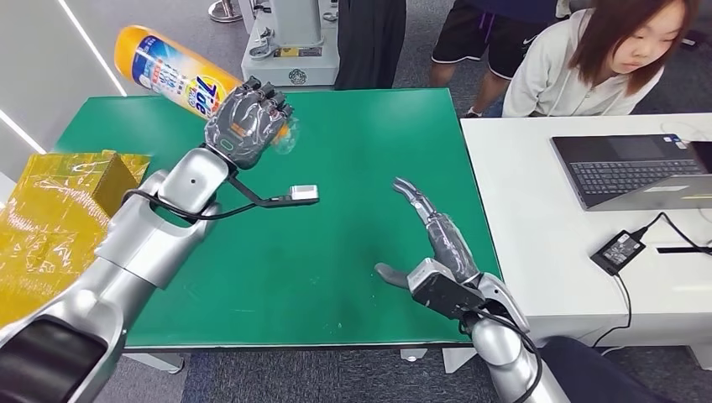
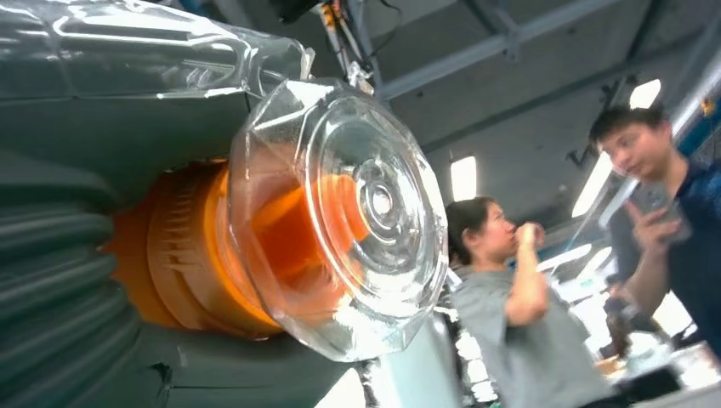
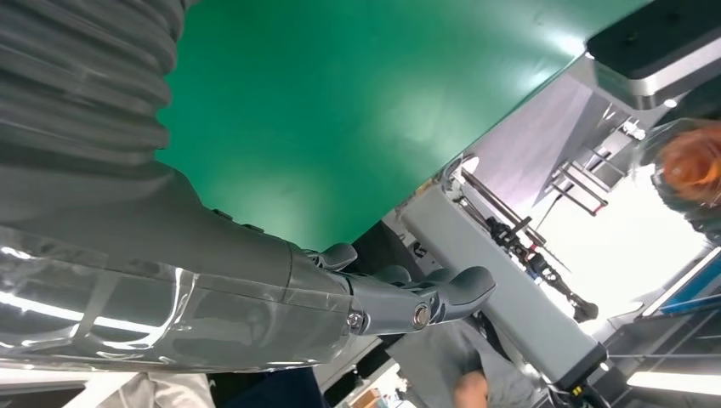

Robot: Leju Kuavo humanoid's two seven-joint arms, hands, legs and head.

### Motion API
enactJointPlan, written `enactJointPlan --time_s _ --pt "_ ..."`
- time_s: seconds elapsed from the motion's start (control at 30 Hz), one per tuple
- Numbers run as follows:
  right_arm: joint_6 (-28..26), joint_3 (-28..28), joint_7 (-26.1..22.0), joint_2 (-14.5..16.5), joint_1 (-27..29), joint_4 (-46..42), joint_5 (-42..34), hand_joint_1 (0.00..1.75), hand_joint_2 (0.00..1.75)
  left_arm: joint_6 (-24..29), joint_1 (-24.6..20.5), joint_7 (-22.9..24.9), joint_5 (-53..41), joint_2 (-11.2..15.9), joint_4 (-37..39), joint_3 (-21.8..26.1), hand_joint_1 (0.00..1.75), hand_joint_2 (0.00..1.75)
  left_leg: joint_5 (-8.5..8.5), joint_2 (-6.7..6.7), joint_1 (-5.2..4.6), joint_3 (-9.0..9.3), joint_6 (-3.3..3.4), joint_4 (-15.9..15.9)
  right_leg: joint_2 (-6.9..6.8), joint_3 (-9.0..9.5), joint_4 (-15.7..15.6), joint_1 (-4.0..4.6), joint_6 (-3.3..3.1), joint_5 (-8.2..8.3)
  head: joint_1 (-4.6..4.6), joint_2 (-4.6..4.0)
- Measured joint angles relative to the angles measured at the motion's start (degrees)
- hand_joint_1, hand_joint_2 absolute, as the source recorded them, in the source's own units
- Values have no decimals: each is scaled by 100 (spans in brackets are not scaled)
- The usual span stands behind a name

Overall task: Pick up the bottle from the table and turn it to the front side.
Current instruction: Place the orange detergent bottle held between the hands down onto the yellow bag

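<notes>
My left hand [image 1: 246, 122] grips a yellow bottle [image 1: 172, 74] with a blue and white label, lifted above the back left of the green table [image 1: 369, 151]. The bottle lies tilted, its body pointing up and to the left, its clear cap end [image 1: 285, 138] poking out past the fingers. In the left wrist view the clear cap [image 2: 340, 221] over an orange neck [image 2: 183, 263] sits right against the hand's grey cover. My right hand [image 1: 432, 239] is open, fingers stretched forward high above the table's front right part; its fingers [image 3: 425, 306] are bare in the right wrist view.
A yellow wrapped box [image 1: 63, 210] stands off the table's left edge. A white desk [image 1: 579, 243] with a laptop [image 1: 634, 172] and a power brick [image 1: 617, 250] adjoins the right side. A person [image 1: 600, 59] sits behind it; others stand at the back.
</notes>
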Motion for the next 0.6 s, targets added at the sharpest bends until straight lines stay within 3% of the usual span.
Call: enactJointPlan --time_s 0.17,0.4,0.6 --pt "-151 10 -135 -88 180 -27 -54 0 175 31 -218 -36 0 674 180 -178 175 175 -2 25 0 7 -2 -6 26 -4 4 0 -1 0 -1 0" --pt "-256 -6 -190 -217 405 -143 -110 0 175 37 -60 -20 0 1714 151 -124 175 175 -1 27 1 8 -6 -13 29 -9 6 2 -5 -3 -1 0" --pt "-294 -59 -250 -253 589 -280 -67 0 175 56 480 -55 65 2181 38 322 175 175 -2 27 0 6 -6 -13 28 -8 4 0 -5 -4 1 0"
